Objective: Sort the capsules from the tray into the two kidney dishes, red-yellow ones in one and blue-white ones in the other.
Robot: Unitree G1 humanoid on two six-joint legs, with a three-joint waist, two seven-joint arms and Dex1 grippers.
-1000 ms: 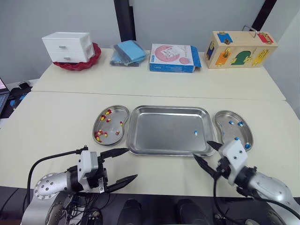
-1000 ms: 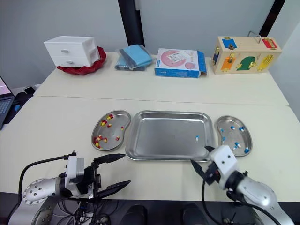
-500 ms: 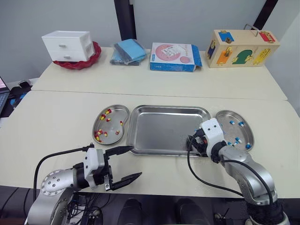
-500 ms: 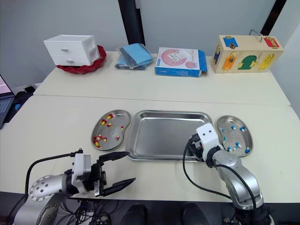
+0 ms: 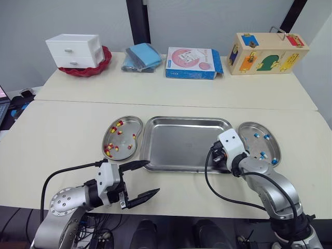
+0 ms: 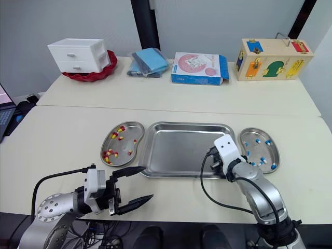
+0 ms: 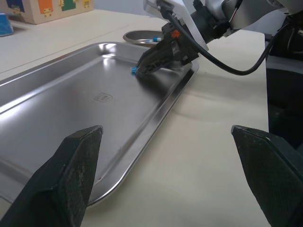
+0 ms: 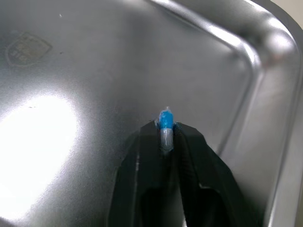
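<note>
Nearest me, my left gripper [image 5: 151, 177] hangs with its fingers wide apart over the surface [image 5: 57, 140], just before the near left corner of the tray [image 5: 176, 140]. My right gripper [image 8: 165, 137] is clamped on a blue-white capsule [image 8: 165, 122] low at the tray's right end. Its long axis runs along the fingers, blue end pointing out past the tips. Flanking the tray, the left kidney dish [image 5: 124, 140] holds red-yellow capsules [image 5: 109, 150], the right kidney dish [image 5: 250, 146] blue-white ones [image 5: 265, 137]
</note>
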